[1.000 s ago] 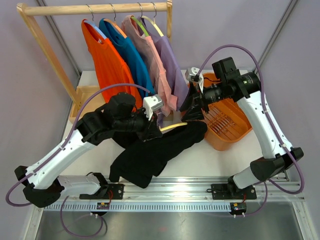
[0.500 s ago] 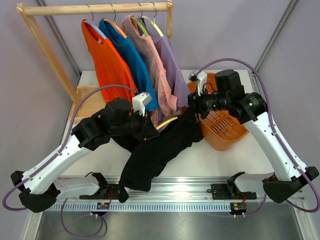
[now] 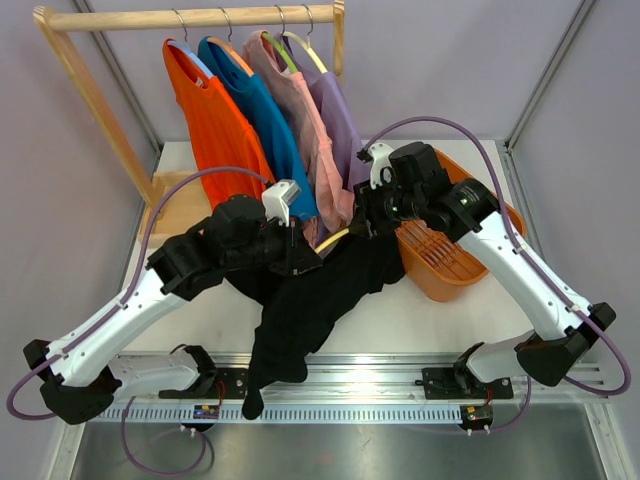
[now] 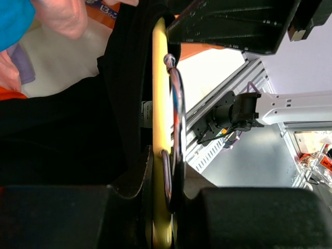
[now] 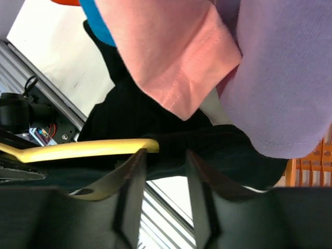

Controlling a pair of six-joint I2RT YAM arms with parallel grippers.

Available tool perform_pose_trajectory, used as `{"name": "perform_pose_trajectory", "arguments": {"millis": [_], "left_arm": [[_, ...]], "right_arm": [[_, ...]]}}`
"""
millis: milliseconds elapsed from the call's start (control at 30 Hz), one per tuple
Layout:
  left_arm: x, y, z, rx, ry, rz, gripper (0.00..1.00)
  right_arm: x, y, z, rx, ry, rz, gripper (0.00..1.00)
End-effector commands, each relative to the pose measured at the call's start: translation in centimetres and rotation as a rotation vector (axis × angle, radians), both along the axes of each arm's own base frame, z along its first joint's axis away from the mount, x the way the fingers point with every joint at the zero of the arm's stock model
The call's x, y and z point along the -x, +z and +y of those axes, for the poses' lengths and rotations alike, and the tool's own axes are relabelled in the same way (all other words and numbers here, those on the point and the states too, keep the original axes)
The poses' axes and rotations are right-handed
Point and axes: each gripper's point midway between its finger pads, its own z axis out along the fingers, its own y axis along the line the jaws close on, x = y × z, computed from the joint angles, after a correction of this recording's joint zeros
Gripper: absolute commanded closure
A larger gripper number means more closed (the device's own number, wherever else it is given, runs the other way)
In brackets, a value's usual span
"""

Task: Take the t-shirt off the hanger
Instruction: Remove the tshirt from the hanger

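Step in hand: stripping the black t-shirt (image 3: 310, 300) off the yellow hanger (image 3: 337, 239). Judged part-way, since the fabric is not yet clear of the bar.
Left end effector (image 4: 163, 166): pressed together, pinching the hanger at its neck. The wire hook (image 4: 175, 104) lies alongside the yellow bar between the fingers.
Right end effector (image 5: 165, 155): fingers spread, nothing pinched.
T-shirt location: draped over the hanger directly ahead of the left end effector. Its bulk hangs below that end effector down to the tabletop (image 3: 430, 320). A dark fold lies just beyond the right end effector's fingertips.
Hanger end: bare yellow tip just beside one finger of the right end effector, outside the gap.
Surroundings: pink shirt (image 5: 171, 52) and purple shirt (image 5: 280, 67) hang close above the right end effector. Orange basket (image 3: 470, 270) sits behind it.
Next move calls for: advancing the right end effector onto the black fold, closing on fabric only, then drawing it away from the left end effector along the bar.
Caution: the pink hem is near enough to be caught in the same pinch.
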Motion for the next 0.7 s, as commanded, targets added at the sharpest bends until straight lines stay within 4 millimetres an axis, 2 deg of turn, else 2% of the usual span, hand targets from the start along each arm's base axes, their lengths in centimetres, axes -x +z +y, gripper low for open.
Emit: {"name": "perform_pose_trajectory", "arguments": {"millis": [0,233,333,367,467,567,667], "left_arm": [[-0.8,3.0,-0.4,0.115,0.034,-0.073,1.00],[-0.3,3.9,0.4,0.130,0.029,-0.108,1.00],[-0.1,4.3,0.6,0.139,0.025,-0.121,1.00],[0.0,4.4,0.6,0.143,0.020,-0.124,1.00],[0.2,4.6,0.7,0.155,0.012,-0.134,1.00],[0.6,5.1,0.7,0.171,-0.015,-0.158,1.00],[1.0,6.1,0.8,0.177,-0.062,-0.219,1.00]], "right_arm": [[-0.7,1.0,-0.2,0.011,-0.043,-0.040,0.59],[-1.1,0.8,0.2,0.020,-0.031,-0.043,0.79],[-1.0,0.9,0.7,0.003,-0.013,-0.037,0.85],[-0.9,0.9,0.9,-0.006,-0.003,-0.035,0.91],[-0.9,1.6,1.5,-0.039,0.026,-0.053,1.00],[0.0,3.7,2.6,-0.097,0.138,-0.093,1.00],[1.5,7.8,3.1,-0.205,0.284,-0.173,1.00]]}}
